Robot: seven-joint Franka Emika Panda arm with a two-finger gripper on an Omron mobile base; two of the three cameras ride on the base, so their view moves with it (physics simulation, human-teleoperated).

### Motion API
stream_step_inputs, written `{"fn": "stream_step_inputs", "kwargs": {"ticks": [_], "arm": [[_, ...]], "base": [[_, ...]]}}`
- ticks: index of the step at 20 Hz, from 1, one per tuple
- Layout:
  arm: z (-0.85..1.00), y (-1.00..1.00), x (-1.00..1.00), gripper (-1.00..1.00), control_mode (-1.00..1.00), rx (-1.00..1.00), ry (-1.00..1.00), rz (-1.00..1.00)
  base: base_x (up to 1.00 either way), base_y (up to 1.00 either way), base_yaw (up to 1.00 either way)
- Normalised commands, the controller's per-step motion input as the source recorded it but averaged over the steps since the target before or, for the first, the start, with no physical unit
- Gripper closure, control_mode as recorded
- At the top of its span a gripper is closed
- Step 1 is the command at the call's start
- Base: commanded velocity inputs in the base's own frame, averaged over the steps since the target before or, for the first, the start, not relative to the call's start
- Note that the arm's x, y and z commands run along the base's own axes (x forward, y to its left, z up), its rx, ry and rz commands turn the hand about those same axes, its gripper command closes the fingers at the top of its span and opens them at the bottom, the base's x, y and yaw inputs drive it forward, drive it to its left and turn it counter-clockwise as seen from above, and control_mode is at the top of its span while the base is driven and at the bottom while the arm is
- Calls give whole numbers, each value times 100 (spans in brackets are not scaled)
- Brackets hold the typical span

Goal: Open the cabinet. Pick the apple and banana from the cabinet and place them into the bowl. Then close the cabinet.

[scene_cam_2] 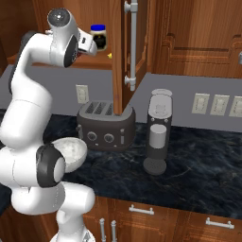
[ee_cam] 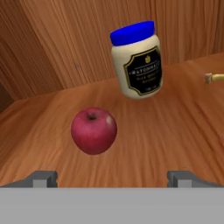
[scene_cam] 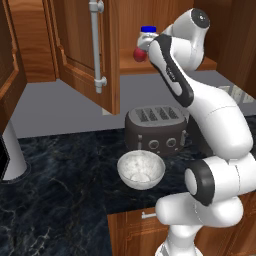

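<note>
The cabinet (scene_cam: pixel 80 47) stands open, its door swung out toward me. On its wooden shelf lies the dark-red apple (ee_cam: pixel 94 131), also seen as apple (scene_cam: pixel 138 55) just beside my hand. My gripper (ee_cam: pixel 112 178) is open, fingertips spread wide, with the apple just ahead of them and slightly left of the centre line, untouched. A short end of the banana (ee_cam: pixel 214 78) pokes in at the right edge; the banana (scene_cam_2: pixel 109 55) is a yellow speck on the shelf. The marbled bowl (scene_cam: pixel 122 161) sits on the counter in front of the toaster, bowl (scene_cam_2: pixel 78 150) beside my arm.
A blue-lidded mayonnaise jar (ee_cam: pixel 136 59) stands on the shelf behind the apple. A dark four-slot toaster (scene_cam: pixel 156 129) sits under the cabinet, a coffee machine (scene_cam_2: pixel 158 132) to its right. The open door (scene_cam_2: pixel 124 47) hangs over the toaster. The counter is black marble (scene_cam: pixel 60 190).
</note>
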Motion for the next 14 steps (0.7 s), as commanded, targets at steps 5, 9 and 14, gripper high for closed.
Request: {"fn": "stream_step_inputs", "kwargs": {"ticks": [5, 9, 14], "arm": [[0, 29, 54, -100, -100, -5, 3, 0], [0, 29, 51, -100, -100, -4, 2, 0], [0, 0, 6, -100, -100, 0, 0, 0]], "base": [[0, 0, 0], [0, 0, 0], [0, 0, 0]]}}
